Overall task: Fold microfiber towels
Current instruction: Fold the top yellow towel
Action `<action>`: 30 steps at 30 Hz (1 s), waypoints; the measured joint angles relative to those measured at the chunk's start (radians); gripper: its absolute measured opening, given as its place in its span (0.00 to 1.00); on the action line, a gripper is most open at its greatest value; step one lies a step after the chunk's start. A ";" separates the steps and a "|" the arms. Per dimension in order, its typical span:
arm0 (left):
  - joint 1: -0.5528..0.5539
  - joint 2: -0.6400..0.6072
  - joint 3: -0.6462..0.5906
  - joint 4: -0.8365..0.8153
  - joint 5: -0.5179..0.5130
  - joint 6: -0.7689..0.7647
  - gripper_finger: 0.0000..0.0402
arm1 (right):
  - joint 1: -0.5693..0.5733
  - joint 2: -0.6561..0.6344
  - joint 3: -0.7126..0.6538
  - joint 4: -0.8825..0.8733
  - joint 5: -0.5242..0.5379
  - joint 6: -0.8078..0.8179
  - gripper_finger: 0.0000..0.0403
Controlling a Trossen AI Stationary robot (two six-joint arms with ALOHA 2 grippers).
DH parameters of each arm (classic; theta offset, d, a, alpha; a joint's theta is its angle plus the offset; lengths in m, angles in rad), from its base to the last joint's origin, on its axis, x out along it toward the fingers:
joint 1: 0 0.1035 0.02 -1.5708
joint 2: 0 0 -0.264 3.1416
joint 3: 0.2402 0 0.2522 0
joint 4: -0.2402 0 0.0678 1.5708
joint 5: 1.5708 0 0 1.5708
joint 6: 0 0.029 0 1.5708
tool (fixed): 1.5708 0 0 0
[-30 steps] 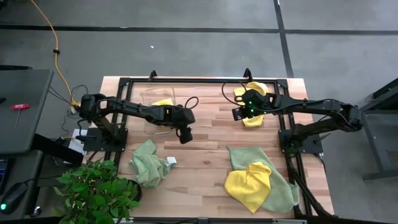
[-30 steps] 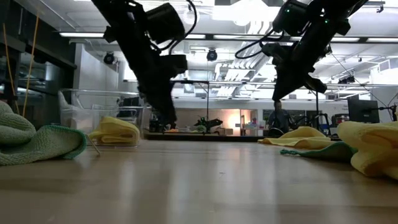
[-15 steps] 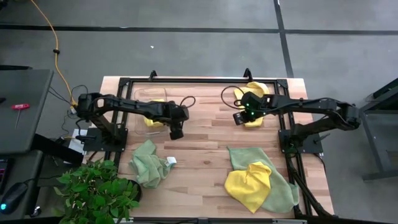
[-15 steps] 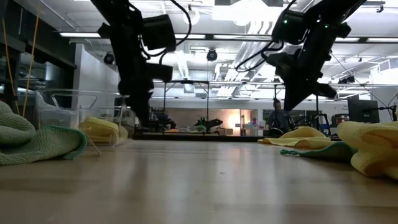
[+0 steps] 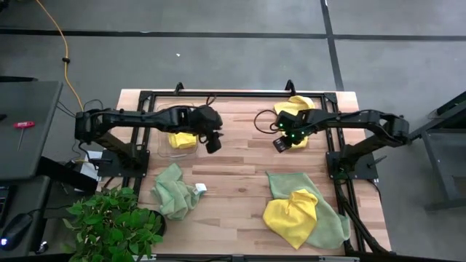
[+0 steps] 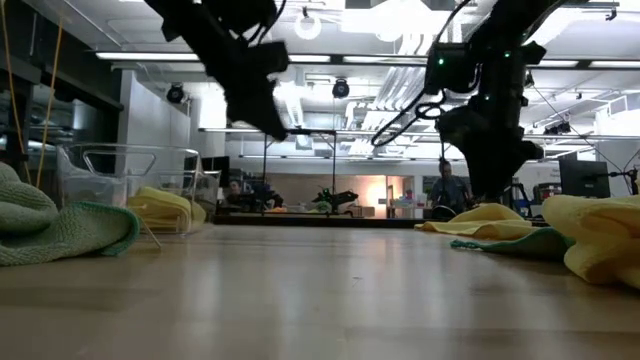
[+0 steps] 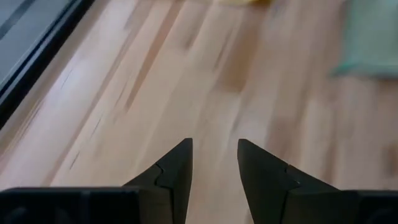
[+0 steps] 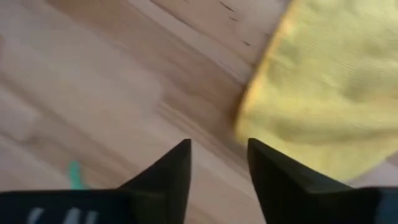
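A: Well, nearest the front edge of the plank-wood counter [image 5: 240, 164], what lies there?

B: Soft cloths: a crumpled sage towel [image 5: 175, 191], and a yellow towel [image 5: 291, 212] bunched on a flat sage one [image 5: 328, 218].

A: And the claws?

B: The left claw [image 5: 212, 143] hangs over bare wood beside the clear plastic bin [image 5: 162, 145], fingers parted a little, holding nothing. The right claw [image 5: 281, 141] is parted too, empty, at the edge of a folded yellow towel [image 5: 297, 109].

A: Count them.

B: Three yellow, including one in the bin [image 5: 182, 138]; two sage.
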State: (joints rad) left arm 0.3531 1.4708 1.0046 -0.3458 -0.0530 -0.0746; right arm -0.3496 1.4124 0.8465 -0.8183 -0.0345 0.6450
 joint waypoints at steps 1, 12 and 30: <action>0.000 0.000 0.000 0.033 0.026 -0.001 0.29 | 0.001 0.018 0.002 -0.010 0.009 0.003 0.40; -0.007 0.010 0.000 0.205 0.070 -0.079 0.29 | 0.003 0.210 0.004 0.053 0.056 0.035 0.42; -0.007 0.010 0.000 0.166 -0.029 -0.026 0.29 | -0.005 0.030 0.002 0.314 -0.249 -0.104 0.01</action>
State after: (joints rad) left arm 0.3462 1.4803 1.0042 -0.1799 -0.0821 -0.1009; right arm -0.3542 1.4427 0.8482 -0.5043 -0.2836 0.5415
